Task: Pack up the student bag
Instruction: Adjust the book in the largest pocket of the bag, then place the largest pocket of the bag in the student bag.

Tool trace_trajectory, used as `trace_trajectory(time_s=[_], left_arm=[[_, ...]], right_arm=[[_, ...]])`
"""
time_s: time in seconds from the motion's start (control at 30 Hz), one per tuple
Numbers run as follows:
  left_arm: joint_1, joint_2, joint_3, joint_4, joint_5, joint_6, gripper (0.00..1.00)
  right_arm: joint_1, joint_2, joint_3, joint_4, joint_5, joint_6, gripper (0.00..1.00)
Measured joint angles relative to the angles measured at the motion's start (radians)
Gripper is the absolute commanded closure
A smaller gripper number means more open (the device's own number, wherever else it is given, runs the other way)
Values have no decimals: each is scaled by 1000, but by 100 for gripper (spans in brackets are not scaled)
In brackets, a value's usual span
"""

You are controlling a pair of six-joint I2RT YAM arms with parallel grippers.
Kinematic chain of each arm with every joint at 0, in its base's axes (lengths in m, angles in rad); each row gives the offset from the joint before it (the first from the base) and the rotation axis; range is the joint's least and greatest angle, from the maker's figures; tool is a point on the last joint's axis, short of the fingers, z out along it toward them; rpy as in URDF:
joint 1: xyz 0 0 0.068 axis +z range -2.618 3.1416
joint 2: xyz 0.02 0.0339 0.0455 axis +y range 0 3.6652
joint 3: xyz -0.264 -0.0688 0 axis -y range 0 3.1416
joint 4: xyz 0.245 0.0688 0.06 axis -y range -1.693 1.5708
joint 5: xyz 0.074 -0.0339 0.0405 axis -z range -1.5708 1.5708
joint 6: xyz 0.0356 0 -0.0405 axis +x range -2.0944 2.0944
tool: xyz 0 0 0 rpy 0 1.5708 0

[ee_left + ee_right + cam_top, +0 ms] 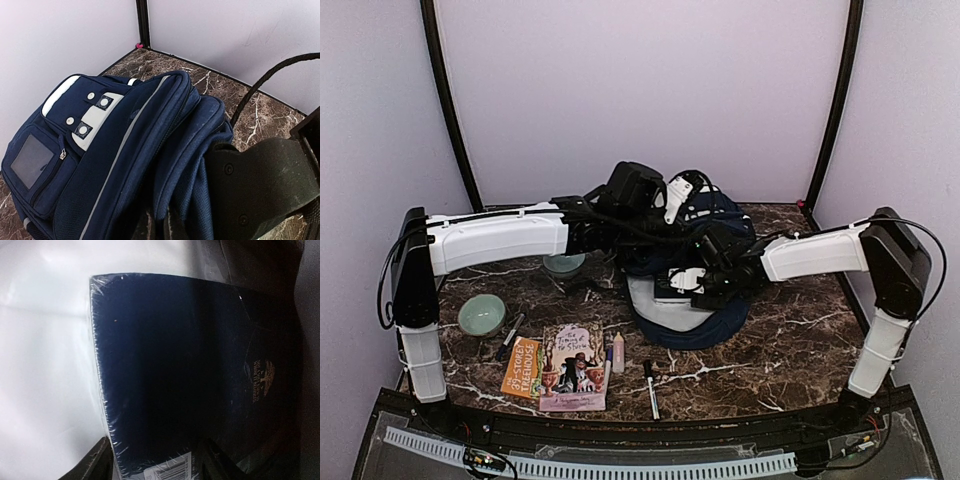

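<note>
- Right end effector (pixel 155 462), part open at the near edge of a flat dark-blue shrink-wrapped notebook (pixel 190 370); one dark finger (pixel 97 462) at either side of that edge, barcode label between them.
- Notebook lying over the pale grey-white lining (pixel 655 305) in the open mouth of the large navy-blue fabric student bag (pixel 125 150).
- Left end effector (pixel 670 210), at the raised top of the student bag; one black finger (pixel 255 195) pressed against bunched navy fabric, the other hidden. Grasping or released: not to be told.
- Student bag at the middle of the dark brown, white-veined marble tabletop (pixel 790 340), toward the back wall, between the two arms; white-grey patch (pixel 92 117) with round studs and zip pockets on its front.
- Left of the bag and apart from it: a pale-green round bowl (pixel 482 314) and a grey-green bowl (pixel 564 264) farther back.
- At the near edge: an orange paperback (pixel 523 367) just beside an illustrated pink-bordered book (pixel 573 378), a pale stick-shaped marker (pixel 618 352) and a black pen (pixel 651 388).
</note>
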Motion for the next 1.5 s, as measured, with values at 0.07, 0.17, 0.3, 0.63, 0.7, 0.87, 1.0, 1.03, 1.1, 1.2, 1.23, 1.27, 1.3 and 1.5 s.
trace_trajectory(time_s=[0.07, 0.17, 0.3, 0.63, 0.7, 0.87, 1.0, 1.03, 1.1, 1.2, 1.23, 1.27, 1.3, 1.5], left_arm=[[2, 0, 0, 0, 0, -3, 100], [9, 0, 0, 3, 3, -6, 100], [20, 0, 0, 9, 3, -11, 100], [31, 0, 0, 16, 3, -23, 100], [31, 0, -4, 21, 5, -25, 100], [19, 0, -13, 27, 48, -34, 100], [4, 0, -19, 27, 71, -52, 100], [3, 0, -23, 27, 75, -56, 100], [0, 1, -30, 25, 82, -63, 100], [-2, 4, -31, 27, 91, -74, 100], [-2, 5, -31, 28, 97, -79, 100], [-2, 8, -31, 29, 105, -84, 100], [-2, 12, -31, 28, 112, -90, 100], [-9, 67, -42, 42, 168, -119, 100]], right_arm=[[-1, 22, 17, 25, 38, 4, 47], [-6, 50, 35, 71, 90, 11, 48], [-13, 82, 70, 99, 133, 21, 51], [-27, 129, 88, 193, 163, 72, 51], [-28, 128, 84, 193, 155, 90, 49], [-31, 55, 10, 142, 66, 137, 45], [-40, -71, -63, 50, -34, 166, 43], [-45, -105, -76, 28, -64, 173, 43], [-52, -177, -100, -16, -113, 183, 42], [-60, -293, -143, -100, -182, 194, 42], [-61, -333, -162, -125, -204, 195, 42], [-61, -373, -181, -150, -226, 195, 42], [-61, -414, -199, -180, -248, 195, 42], [-81, -612, -232, -347, -348, 196, 43]])
